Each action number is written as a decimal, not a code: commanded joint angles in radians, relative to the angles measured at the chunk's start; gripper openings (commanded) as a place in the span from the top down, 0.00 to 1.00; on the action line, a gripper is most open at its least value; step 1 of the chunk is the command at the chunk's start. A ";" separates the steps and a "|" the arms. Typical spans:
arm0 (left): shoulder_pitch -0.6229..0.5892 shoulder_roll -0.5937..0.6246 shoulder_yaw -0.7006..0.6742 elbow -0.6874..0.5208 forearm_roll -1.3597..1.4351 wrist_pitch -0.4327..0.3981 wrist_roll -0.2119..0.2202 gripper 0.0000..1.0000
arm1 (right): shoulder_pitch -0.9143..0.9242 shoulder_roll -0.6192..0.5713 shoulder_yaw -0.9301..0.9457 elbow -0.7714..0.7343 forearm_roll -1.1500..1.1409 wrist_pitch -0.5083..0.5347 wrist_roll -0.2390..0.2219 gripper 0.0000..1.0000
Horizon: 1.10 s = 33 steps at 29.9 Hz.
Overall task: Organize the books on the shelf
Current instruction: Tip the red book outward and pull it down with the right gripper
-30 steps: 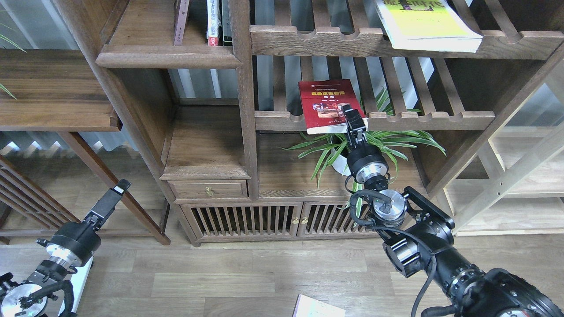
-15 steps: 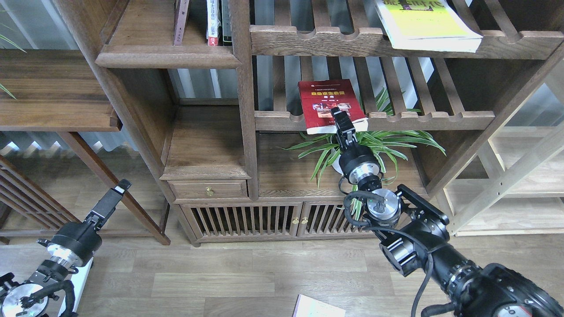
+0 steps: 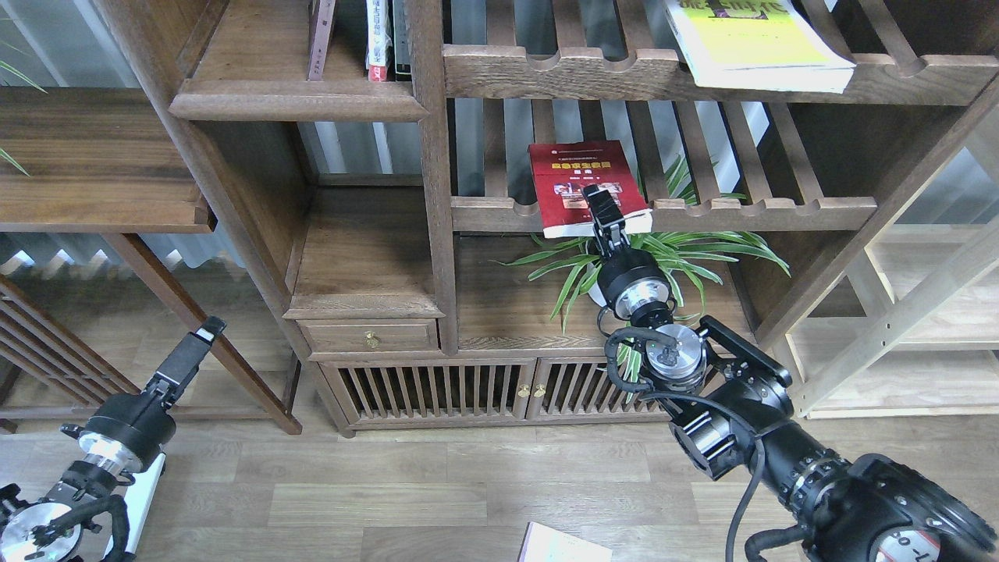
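Right now the right gripper is up at the near edge of the red book, which lies flat on the slatted rack with its lower edge hanging a little over the front rail. From where I stand the gripper is dark and seen nearly end-on, so I cannot tell whether its fingers are spread or already pinching the cover. The left gripper hangs low over the floor, well apart from everything; its fingers look pressed together and it holds nothing.

To do this step well, I would say the fingers should take the overhanging edge squarely, one above and one below, near the middle of that edge so the book does not swing when lifted. It should come straight out toward the robot, clear of the spider plant below, before heading for the solid shelf at upper left.

The yellow-green book lies on the upper rack, and a pale book sits on the floor at the bottom edge.

The red cover carries yellow characters and small photos, too small to read. The black characters on the yellow-green one are cut off.
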 commanded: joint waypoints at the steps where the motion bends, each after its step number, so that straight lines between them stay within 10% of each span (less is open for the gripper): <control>1: -0.001 0.002 0.000 0.000 0.000 0.000 0.000 0.01 | 0.011 0.000 -0.005 -0.002 0.023 -0.001 0.000 0.36; 13: 0.015 0.025 -0.009 0.000 -0.002 0.000 -0.003 0.01 | 0.023 0.000 -0.023 -0.031 0.042 0.000 0.012 0.71; 33: 0.019 0.023 -0.018 0.004 -0.002 0.000 -0.001 0.01 | 0.000 0.000 -0.003 0.033 0.042 0.045 0.018 0.86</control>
